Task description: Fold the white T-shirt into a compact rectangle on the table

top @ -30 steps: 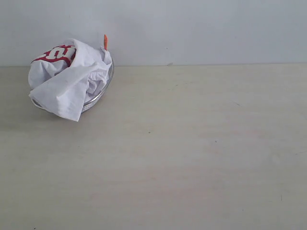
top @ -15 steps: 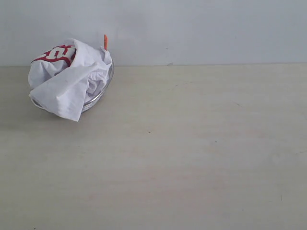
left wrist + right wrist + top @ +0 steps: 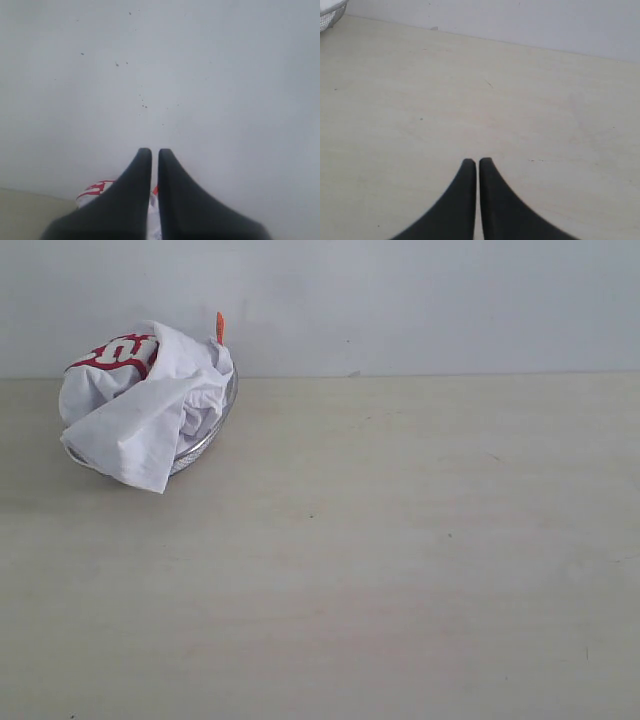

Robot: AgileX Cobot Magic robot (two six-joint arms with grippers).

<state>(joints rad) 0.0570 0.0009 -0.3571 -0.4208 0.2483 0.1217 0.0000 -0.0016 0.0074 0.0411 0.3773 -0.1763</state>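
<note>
Exterior view: shirt [image 3: 145,405] bunched in basket [image 3: 208,440] at far left of table [image 3: 400,570]; only wrist views show grippers, left gripper [image 3: 155,152] fingers together, empty, facing wall [image 3: 200,75] above shirt, right gripper [image 3: 478,161] likewise together, over table.

setting: lab-like test bench | cues: broad beige table [image 3: 400,570]; plain pale wall [image 3: 420,300] behind

soft, even light; slight blur
</note>
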